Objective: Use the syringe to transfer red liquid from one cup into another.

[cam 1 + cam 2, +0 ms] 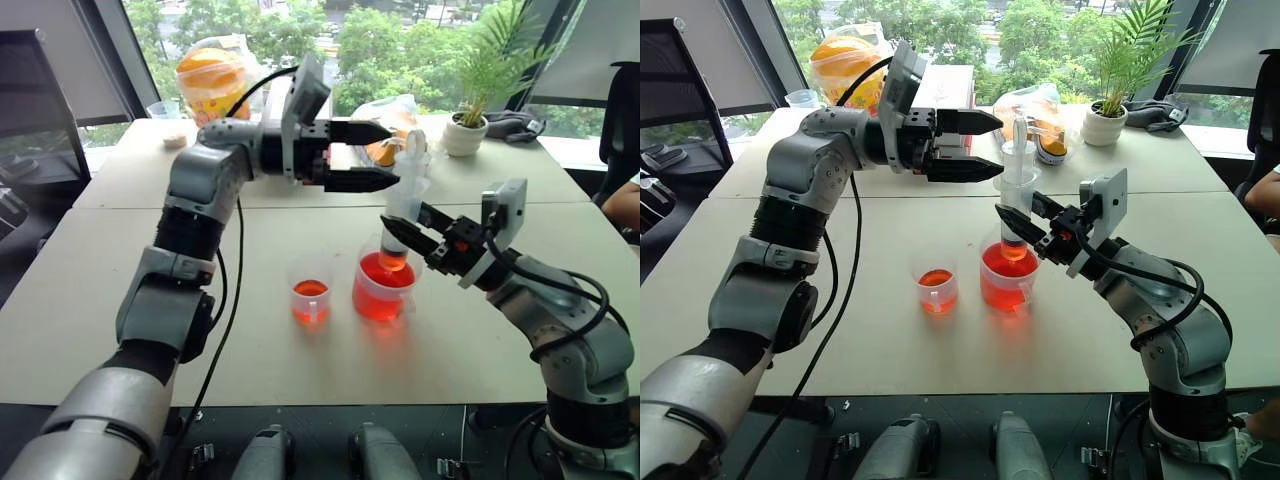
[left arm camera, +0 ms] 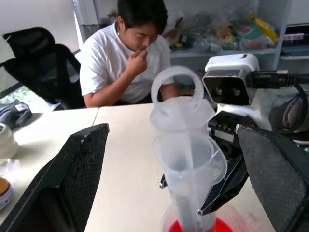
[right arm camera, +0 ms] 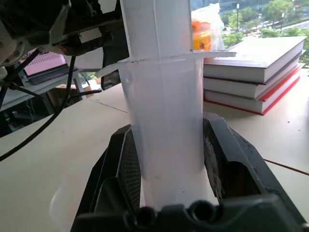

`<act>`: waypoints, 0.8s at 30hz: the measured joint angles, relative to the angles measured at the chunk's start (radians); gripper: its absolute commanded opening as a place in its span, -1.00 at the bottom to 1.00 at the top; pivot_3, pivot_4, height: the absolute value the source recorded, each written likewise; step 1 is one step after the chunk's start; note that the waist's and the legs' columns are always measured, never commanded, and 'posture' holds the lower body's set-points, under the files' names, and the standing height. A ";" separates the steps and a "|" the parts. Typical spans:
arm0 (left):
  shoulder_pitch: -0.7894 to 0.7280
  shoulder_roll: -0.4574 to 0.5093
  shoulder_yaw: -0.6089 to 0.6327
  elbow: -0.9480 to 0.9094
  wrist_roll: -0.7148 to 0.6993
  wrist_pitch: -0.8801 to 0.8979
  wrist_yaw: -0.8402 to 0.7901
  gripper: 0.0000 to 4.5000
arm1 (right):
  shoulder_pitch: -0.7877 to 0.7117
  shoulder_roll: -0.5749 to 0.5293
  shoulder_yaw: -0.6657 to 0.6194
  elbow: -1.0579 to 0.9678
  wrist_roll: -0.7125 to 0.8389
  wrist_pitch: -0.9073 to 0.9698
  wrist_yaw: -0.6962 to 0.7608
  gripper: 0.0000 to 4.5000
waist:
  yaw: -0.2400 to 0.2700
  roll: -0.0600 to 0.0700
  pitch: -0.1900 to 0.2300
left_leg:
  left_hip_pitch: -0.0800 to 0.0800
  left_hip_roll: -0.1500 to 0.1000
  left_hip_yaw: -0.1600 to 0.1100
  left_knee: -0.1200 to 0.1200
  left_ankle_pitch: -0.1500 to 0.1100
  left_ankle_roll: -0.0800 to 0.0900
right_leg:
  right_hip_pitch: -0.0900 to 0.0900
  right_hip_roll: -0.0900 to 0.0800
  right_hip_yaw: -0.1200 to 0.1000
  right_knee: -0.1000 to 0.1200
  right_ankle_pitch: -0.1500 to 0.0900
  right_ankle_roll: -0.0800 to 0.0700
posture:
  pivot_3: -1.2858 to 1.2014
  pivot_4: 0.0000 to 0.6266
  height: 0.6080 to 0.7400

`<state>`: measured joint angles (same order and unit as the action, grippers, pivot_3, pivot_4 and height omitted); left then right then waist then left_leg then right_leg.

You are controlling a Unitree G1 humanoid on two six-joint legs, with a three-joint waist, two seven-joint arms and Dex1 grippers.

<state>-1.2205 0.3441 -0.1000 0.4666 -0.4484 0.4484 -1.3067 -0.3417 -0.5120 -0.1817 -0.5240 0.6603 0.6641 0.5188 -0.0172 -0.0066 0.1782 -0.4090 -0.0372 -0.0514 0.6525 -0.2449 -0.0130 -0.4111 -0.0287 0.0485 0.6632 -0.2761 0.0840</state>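
The syringe (image 1: 405, 200) stands upright with its orange nozzle dipped into the larger cup (image 1: 383, 288), which holds red liquid (image 1: 380, 275). My right gripper (image 1: 408, 232) is shut on the syringe's barrel (image 3: 164, 125), just above that cup. My left gripper (image 1: 393, 155) is open and level, its fingers (image 2: 72, 179) on either side of the plunger ring (image 2: 176, 87) without touching it. The smaller cup (image 1: 310, 290) stands to the left of the larger one, with a little red liquid at its bottom.
A potted plant (image 1: 465, 135), an orange bag (image 1: 210, 80), a stack of books (image 3: 256, 63) and a small clear cup (image 1: 165, 110) sit at the table's far side. A person (image 2: 130, 53) is seated at the right; their arm (image 1: 625, 205) shows at the edge.
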 measured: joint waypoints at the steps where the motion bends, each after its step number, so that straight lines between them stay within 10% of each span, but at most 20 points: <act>1: 0.005 0.011 0.001 0.000 0.001 0.004 -0.001 0.98 | -0.001 -0.001 -0.001 0.000 0.003 0.000 -0.001 -0.36 | 0.001 0.000 0.000 | 0.000 0.000 0.000 0.000 0.000 0.000 | 0.000 0.000 0.000 0.000 0.000 0.000 | 0.03 -0.52 1.00; 15: 0.126 0.270 0.119 -0.057 0.007 0.052 0.046 0.98 | -0.354 -0.037 -0.020 0.030 0.251 0.118 0.000 -0.36 | -0.001 0.000 0.000 | 0.000 0.000 -0.001 -0.001 0.000 0.000 | -0.001 -0.001 0.000 0.000 0.000 0.000 | 0.03 -0.52 1.00; 24: 0.221 0.328 0.164 -0.217 -0.053 0.174 0.087 0.98 | -0.327 0.076 0.180 0.163 0.158 0.026 0.115 -0.36 | 0.000 0.000 0.000 | -0.002 0.000 -0.001 0.001 0.000 0.000 | -0.001 -0.002 -0.001 0.000 0.000 0.000 | 0.03 -0.52 1.00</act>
<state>-0.9994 0.6717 0.0644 0.2499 -0.5014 0.6223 -1.2202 -0.6683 -0.4362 -0.0019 -0.3612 0.8182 0.6901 0.6335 -0.0169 -0.0070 0.1782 -0.4107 -0.0373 -0.0522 0.6530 -0.2450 -0.0130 -0.4125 -0.0312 0.0472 0.6631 -0.2760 0.0839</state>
